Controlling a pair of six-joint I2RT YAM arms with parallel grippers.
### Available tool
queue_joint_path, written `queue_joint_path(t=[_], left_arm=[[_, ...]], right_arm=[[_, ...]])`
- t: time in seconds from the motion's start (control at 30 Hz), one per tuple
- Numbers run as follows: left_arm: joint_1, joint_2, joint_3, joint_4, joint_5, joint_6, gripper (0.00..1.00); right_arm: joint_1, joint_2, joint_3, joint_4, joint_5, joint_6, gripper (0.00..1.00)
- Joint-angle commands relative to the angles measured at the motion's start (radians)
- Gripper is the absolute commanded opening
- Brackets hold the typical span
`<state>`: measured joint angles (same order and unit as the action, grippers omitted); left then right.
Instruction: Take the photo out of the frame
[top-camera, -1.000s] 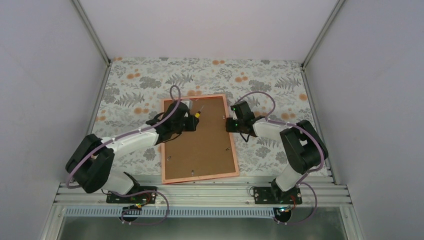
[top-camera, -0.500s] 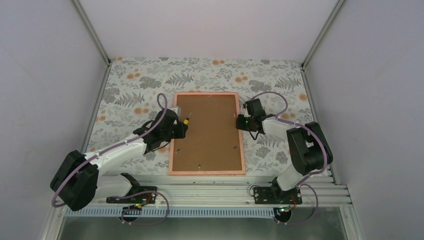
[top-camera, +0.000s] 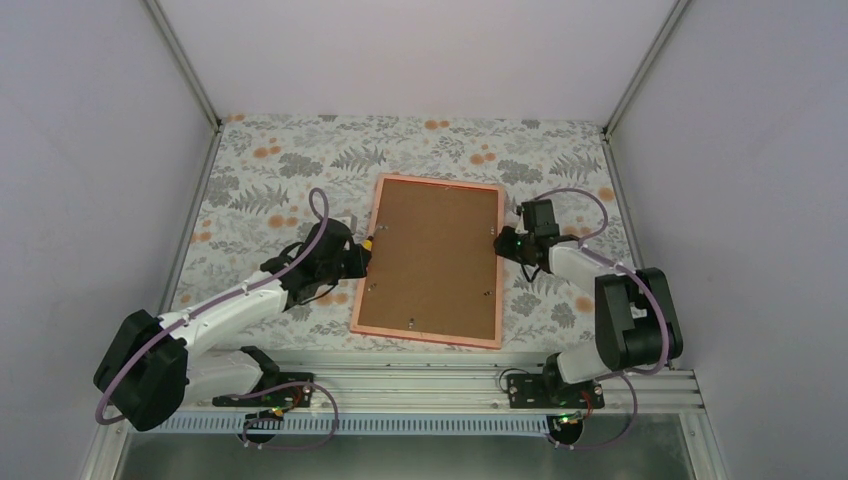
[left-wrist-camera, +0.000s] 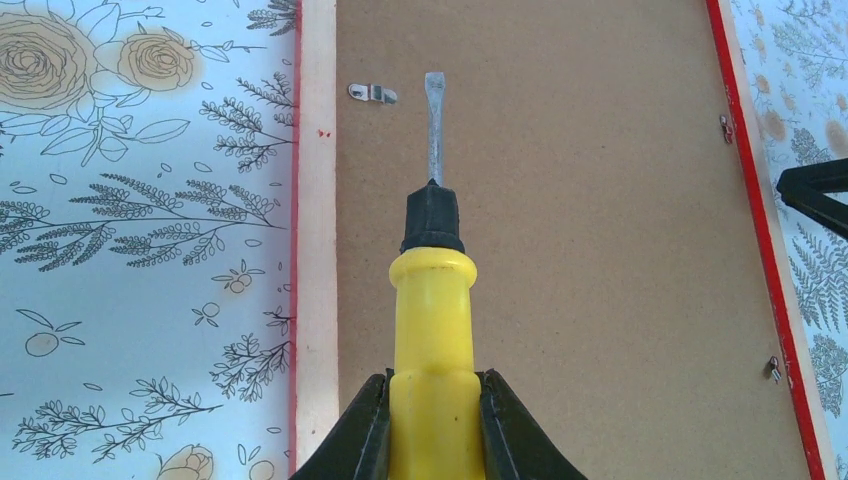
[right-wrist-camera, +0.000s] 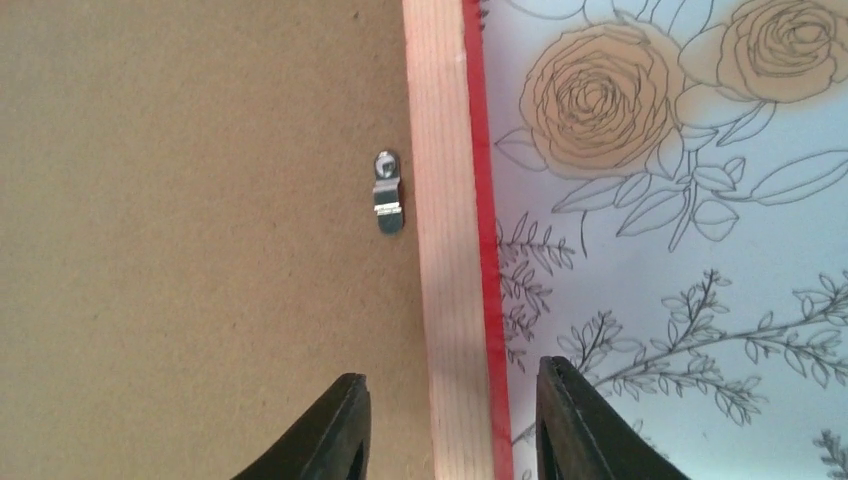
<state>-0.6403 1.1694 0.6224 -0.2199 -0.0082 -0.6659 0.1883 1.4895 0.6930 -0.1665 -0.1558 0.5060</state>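
The frame (top-camera: 425, 338) lies face down on the floral cloth, brown backing (top-camera: 432, 258) up, so the photo is hidden beneath it. My left gripper (top-camera: 355, 258) is at the frame's left side, shut on a yellow-handled screwdriver (left-wrist-camera: 435, 340). Its blade (left-wrist-camera: 434, 120) points over the backing, close to a small metal clip (left-wrist-camera: 373, 94). My right gripper (top-camera: 508, 243) is at the frame's right edge. In the right wrist view it (right-wrist-camera: 452, 378) stands open, its fingers astride the wooden rail (right-wrist-camera: 445, 200), apart from it. Another clip (right-wrist-camera: 388, 192) lies just inside that rail.
More clips (left-wrist-camera: 727, 127) sit along the backing's far edge. Floral cloth (top-camera: 270, 180) covers the table around the frame. White walls enclose left, right and back. The metal rail (top-camera: 400, 385) with the arm bases runs along the near edge.
The frame has slid right and turned clockwise. Only the right arm moved right with it. The right gripper, shut at the frame's edge before, has opened. The left still grips the screwdriver.
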Motion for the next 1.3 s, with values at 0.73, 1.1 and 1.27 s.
queue_joint_path(t=[0.73,1.1,1.27], left_arm=[[0.005,-0.024,0.02,0.006,0.008,0.029,0.02],[0.005,-0.022,0.022,0.0,-0.001,0.032,0.02],[0.006,-0.025,0.016,-0.002,-0.01,0.032,0.02]], right_arm=[[0.221,-0.193,-0.158,-0.233,-0.224,0.055,0.69],[0.476,-0.069,-0.062,-0.072,-0.275,0.2,0.71],[0.587,0.048,0.044,-0.035,-0.273,0.209,0.72]])
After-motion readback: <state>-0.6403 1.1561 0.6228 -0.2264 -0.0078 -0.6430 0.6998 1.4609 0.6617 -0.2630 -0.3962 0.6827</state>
